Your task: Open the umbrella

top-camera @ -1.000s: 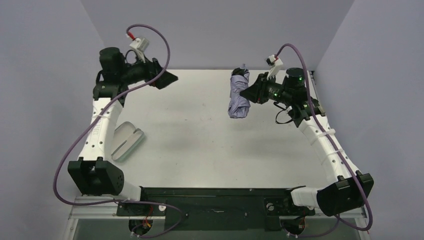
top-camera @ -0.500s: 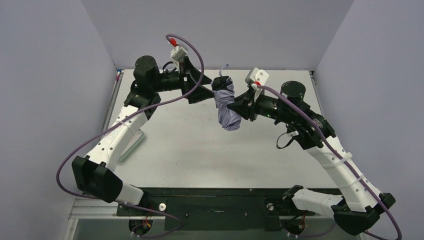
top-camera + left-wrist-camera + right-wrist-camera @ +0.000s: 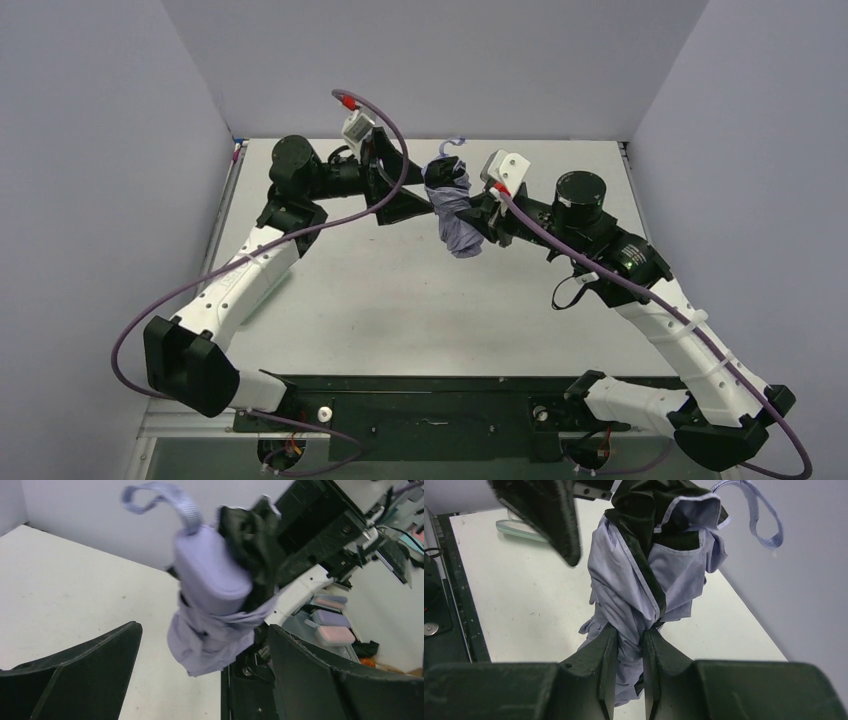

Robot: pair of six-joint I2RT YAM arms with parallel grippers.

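The folded umbrella (image 3: 455, 212), pale lavender canopy with black lining, hangs in the air above the table's far middle. My right gripper (image 3: 629, 635) is shut on its bunched canopy, seen also in the top view (image 3: 478, 212). Its lavender handle (image 3: 210, 570) with a strap loop (image 3: 160, 497) points toward my left wrist camera. My left gripper (image 3: 202, 650) is open, its fingers either side of the umbrella's handle end without touching it; in the top view (image 3: 420, 195) it sits just left of the umbrella.
A pale-green capsule case (image 3: 521, 530) lies on the white table (image 3: 400, 290) at the left, mostly behind the left arm. Grey walls stand at the back and sides. A dark rail (image 3: 430, 395) runs along the near edge.
My right arm has brought the umbrella left and toward the middle. My left arm swung right from the far left corner, and its open fingers now sit at the umbrella.
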